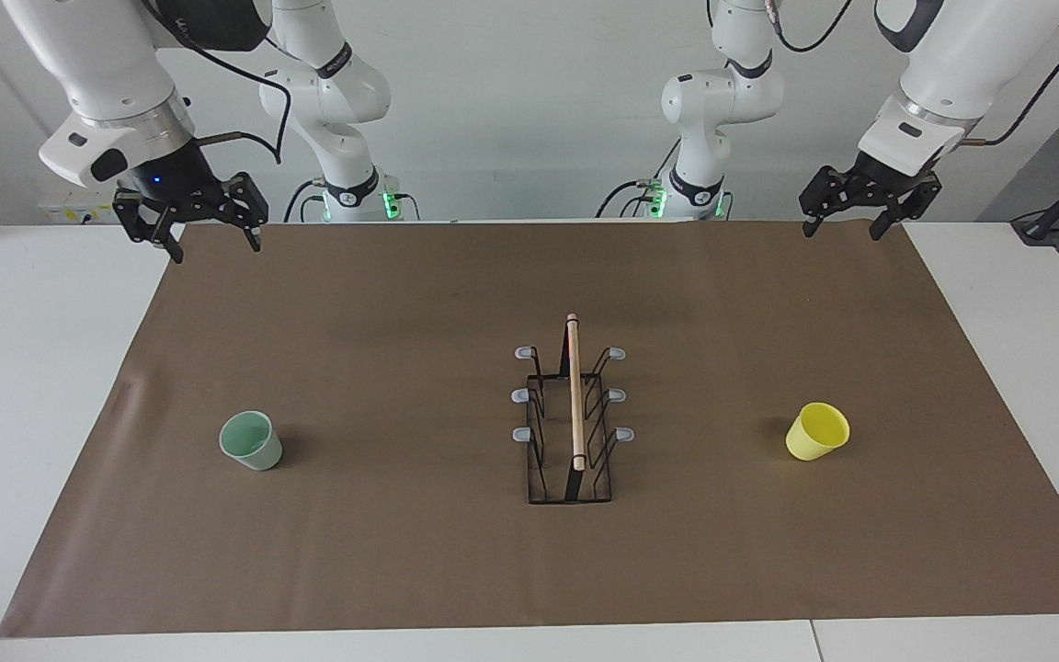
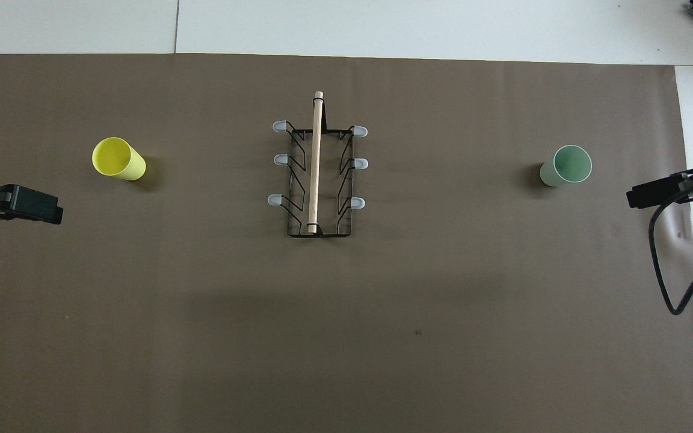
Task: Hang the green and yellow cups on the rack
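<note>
Standing upright toward the right arm's end of the brown mat [image 1: 401,570], green cup [image 1: 251,441]; right gripper [image 1: 208,230] hangs above the mat's edge, jaws apart, apparently empty. Rack [image 1: 572,428] mid-mat, pegs bare. Yellow cup [image 1: 817,431] upright; left gripper [image 1: 842,221] spread, empty.

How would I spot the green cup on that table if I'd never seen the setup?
Start at the brown mat covering the table, and find the black wire rack with the wooden rod at its middle. Toward the right arm's end stands the green cup, upright and alone. Its pale mint colour distinguishes it from the yellow cup at the left arm's end.
</note>
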